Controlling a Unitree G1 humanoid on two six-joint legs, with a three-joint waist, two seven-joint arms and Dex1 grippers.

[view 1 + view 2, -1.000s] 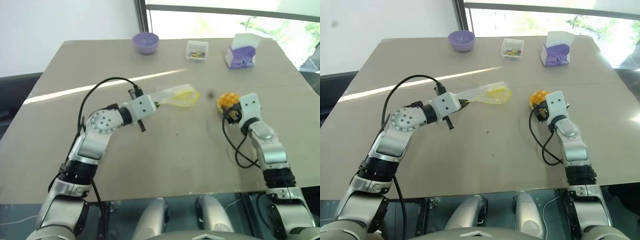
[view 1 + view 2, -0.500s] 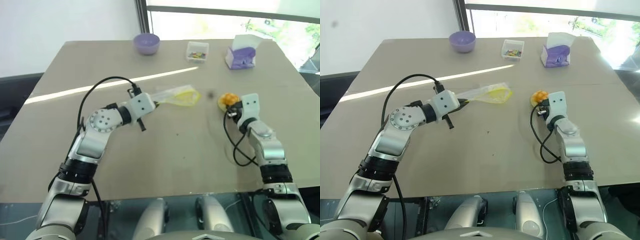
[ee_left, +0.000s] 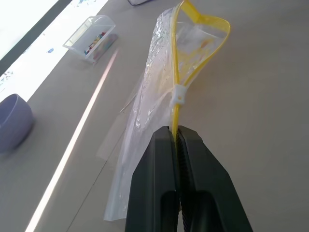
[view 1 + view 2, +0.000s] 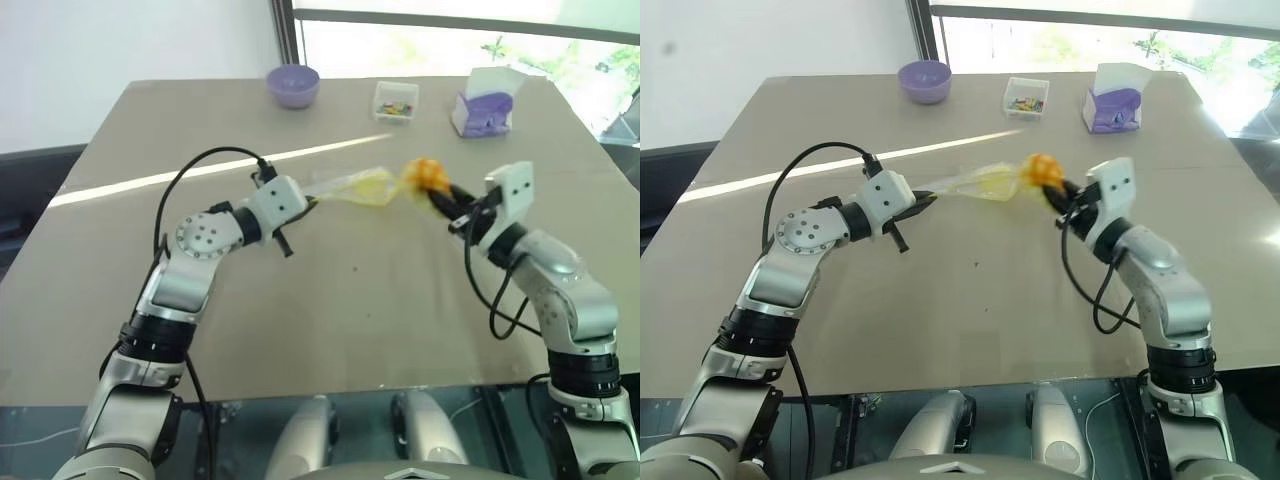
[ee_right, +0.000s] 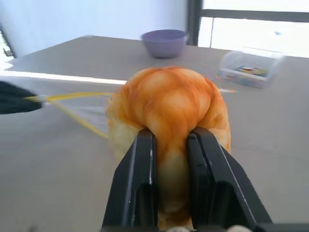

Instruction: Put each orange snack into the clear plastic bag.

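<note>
From the head views, I have the left gripper [image 4: 312, 201] pinching the yellow seal strip of the clear plastic bag [image 4: 358, 186], holding it off the counter [image 4: 330, 330] with its mouth turned right. My right gripper [image 4: 440, 195] has its jaws clamped on the orange snack [image 4: 424, 175], which hangs in the air just beside the bag's mouth, at about the same height. Along the far edge sit a purple bowl [image 4: 293, 84], a small clear box [image 4: 394, 101] of mixed colourful bits, and a purple tissue box [image 4: 484, 104]; I cannot see into the bowl from here.

In the left wrist view the jaws are pressed together on one side of the yellow strip [image 3: 176, 104], and beyond them the strip spreads into a narrow loop. The bag itself looks empty, just crinkled film. My worry is that this opening is slim against the bun: if I push in off-centre, the snack may catch the rim and fold it shut, or shove the whole bag away, since it hangs from one pinch alone. The strip could also slip out under that push.

In the right wrist view the jaws bite deep into the soft bun [image 5: 166, 113], denting it. Squeezed like that it may tear, or stick to one jaw when I let go and miss the mouth.
</note>
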